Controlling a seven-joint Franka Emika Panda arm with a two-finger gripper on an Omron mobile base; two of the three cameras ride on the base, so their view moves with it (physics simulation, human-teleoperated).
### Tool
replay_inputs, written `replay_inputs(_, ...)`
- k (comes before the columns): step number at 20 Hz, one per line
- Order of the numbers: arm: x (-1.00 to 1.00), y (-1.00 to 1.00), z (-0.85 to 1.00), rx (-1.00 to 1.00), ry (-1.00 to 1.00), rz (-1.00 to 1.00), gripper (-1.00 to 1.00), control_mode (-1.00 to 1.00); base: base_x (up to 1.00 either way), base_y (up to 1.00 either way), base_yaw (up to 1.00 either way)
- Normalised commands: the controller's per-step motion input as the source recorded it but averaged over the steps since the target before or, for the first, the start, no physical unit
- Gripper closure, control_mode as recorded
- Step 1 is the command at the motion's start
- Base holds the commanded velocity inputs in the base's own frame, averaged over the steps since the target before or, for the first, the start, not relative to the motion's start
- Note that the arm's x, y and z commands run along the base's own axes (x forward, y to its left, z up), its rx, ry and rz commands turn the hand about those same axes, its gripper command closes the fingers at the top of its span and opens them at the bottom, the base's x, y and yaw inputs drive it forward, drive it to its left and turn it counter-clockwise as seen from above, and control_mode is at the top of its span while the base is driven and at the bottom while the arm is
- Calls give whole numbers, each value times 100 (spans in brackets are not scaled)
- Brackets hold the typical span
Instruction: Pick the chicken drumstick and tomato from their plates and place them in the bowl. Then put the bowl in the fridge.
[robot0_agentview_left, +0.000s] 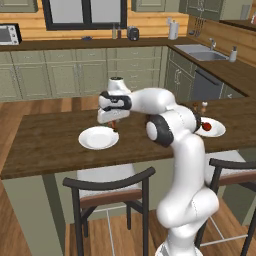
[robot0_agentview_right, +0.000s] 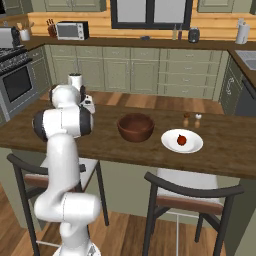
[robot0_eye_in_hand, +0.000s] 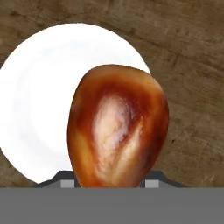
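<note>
While the gripper (robot0_agentview_left: 115, 125) hangs above the left plate (robot0_agentview_left: 98, 138) at centre-left of the left base view, its fingers are clamped on the chicken drumstick (robot0_eye_in_hand: 118, 127). In the hand view the drumstick fills the middle of the frame, meat end toward the camera, with the white plate (robot0_eye_in_hand: 48, 100) behind it at the left and brown counter (robot0_eye_in_hand: 192, 87) at the right. The drumstick appears clear of the plate, so the step in hand is judged to be the carry toward the bowl (robot0_agentview_right: 135, 127).

Risks from here:
- Slip. The grip sits on a rounded, tapering body; a quick swing could turn or drop it.
- Collision. The bowl has thick raised walls; a low approach could strike the rim and push the bowl toward the second plate (robot0_agentview_right: 182, 141), which carries the tomato (robot0_agentview_right: 182, 139).
- Miss. A release off-centre could land the drumstick on the rim.

Clearances:
- In the right base view the bowl stands at centre frame, just beside the tomato plate but apart from it.
- Two small shakers (robot0_agentview_right: 192, 119) stand behind that plate.
- Bare counter lies between the gripper and the bowl.
- The near counter edge runs just below both plates, with chairs (robot0_agentview_left: 107, 192) beneath.
</note>
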Motion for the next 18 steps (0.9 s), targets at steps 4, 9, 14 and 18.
replay_inputs(4, -77, -100, 70, 12, 0, 0, 100, -100, 0, 0, 0)
replay_inputs(9, -93, -100, 35, 5, -5, 0, 100, -100, 0, 0, 0)
replay_inputs(14, -14, -100, 39, 5, -1, -2, 100, -100, 0, 0, 0)
replay_inputs(18, 22, -100, 4, 2, 0, 0, 100, -100, 0, 0, 0)
